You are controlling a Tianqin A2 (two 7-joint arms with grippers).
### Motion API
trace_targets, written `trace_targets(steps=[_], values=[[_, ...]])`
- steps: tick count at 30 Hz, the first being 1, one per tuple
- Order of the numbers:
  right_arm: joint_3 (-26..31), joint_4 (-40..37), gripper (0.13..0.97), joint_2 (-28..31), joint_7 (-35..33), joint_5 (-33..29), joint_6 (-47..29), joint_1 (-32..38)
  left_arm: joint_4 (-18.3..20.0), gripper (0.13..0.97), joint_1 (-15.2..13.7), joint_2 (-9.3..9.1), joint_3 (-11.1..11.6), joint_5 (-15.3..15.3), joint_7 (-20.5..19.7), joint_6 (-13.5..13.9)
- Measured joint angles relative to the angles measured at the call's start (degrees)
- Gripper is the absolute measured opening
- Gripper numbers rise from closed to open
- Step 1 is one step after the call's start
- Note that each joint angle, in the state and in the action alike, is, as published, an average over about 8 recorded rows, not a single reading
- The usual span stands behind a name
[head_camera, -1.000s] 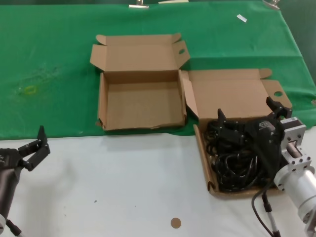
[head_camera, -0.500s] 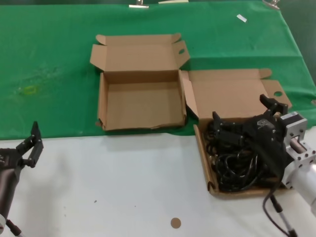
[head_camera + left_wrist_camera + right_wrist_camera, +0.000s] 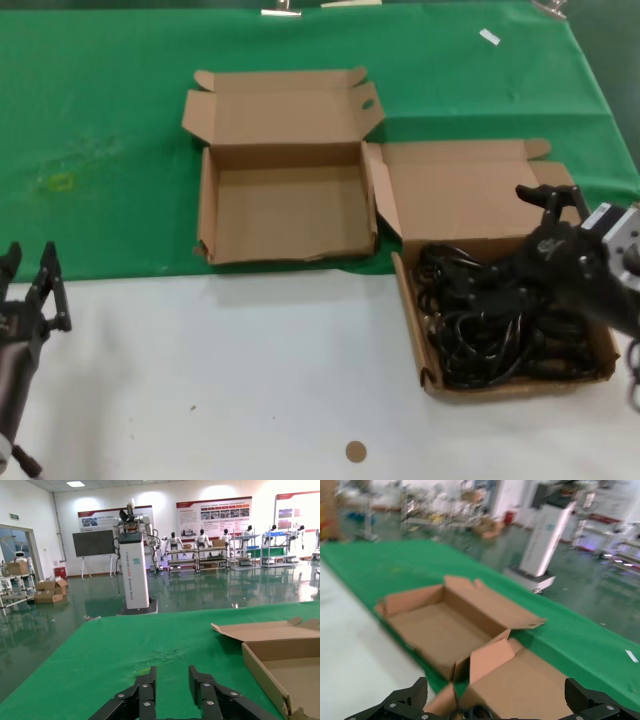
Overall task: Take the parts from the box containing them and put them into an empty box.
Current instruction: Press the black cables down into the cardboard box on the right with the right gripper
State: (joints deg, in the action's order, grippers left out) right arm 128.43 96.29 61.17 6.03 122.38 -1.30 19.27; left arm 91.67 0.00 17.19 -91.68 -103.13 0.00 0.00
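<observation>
Green cloth [image 3: 110, 120] covering the far half of the work surface; white tabletop [image 3: 230, 380] nearest the camera. Small brown disc [image 3: 355, 452] on the white area near the front edge. White tag [image 3: 489, 37] on the cloth at far right. Yellowish stain [image 3: 60, 182] on the cloth at left. Background: white pillar [image 3: 133, 570], cartons [image 3: 47, 591] on the floor.

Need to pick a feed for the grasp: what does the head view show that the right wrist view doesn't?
Head view only: the cords piled in the full box, the right end effector open over them, and the left end effector closing over the white table.

Right wrist view only: the hall beyond the table, with a white cabinet.

Both: the empty box on the green cloth, beside the full box's raised flap.
</observation>
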Motion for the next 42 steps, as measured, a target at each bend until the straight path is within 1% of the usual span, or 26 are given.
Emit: trace_targets(steps=[3,5,7,11,16,25,33,38,42], values=[[2.1,-0.5,0.966,3.7,4.0,-4.4,-5.6,3.4,0.0,0.329,0.0,0.0,0.0,0.0,0.0,0.0],[2.5,-0.9,0.966,5.3,6.5,-7.9,-9.8,5.2,0.0,0.289,0.0,0.0,0.0,0.0,0.0,0.0],[2.3,-1.4,0.966,6.4,8.5,-11.3,-14.2,6.8,0.0,0.249,0.0,0.0,0.0,0.0,0.0,0.0],[0.8,-2.6,0.966,7.5,10.6,-17.0,-23.6,9.4,0.0,0.216,0.0,0.0,0.0,0.0,0.0,0.0],[-1.6,-4.4,0.966,7.4,9.8,-21.1,-34.5,12.0,0.0,0.162,0.0,0.0,0.0,0.0,0.0,0.0],[-5.1,-9.3,0.966,4.9,4.0,-25.6,-51.3,16.0,0.0,0.15,0.0,0.0,0.0,0.0,0.0,0.0],[-7.2,-14.5,0.951,1.2,-0.4,-28.7,-60.2,18.2,0.0,0.144,0.0,0.0,0.0,0.0,0.0,0.0],[-8.3,-17.3,0.949,-1.2,-2.0,-30.7,-63.0,19.2,0.0,0.144,0.0,0.0,0.0,0.0,0.0,0.0],[-8.9,-19.4,0.906,-3.0,-3.0,-32.3,-64.2,20.0,0.0,0.144,0.0,0.0,0.0,0.0,0.0,0.0]])
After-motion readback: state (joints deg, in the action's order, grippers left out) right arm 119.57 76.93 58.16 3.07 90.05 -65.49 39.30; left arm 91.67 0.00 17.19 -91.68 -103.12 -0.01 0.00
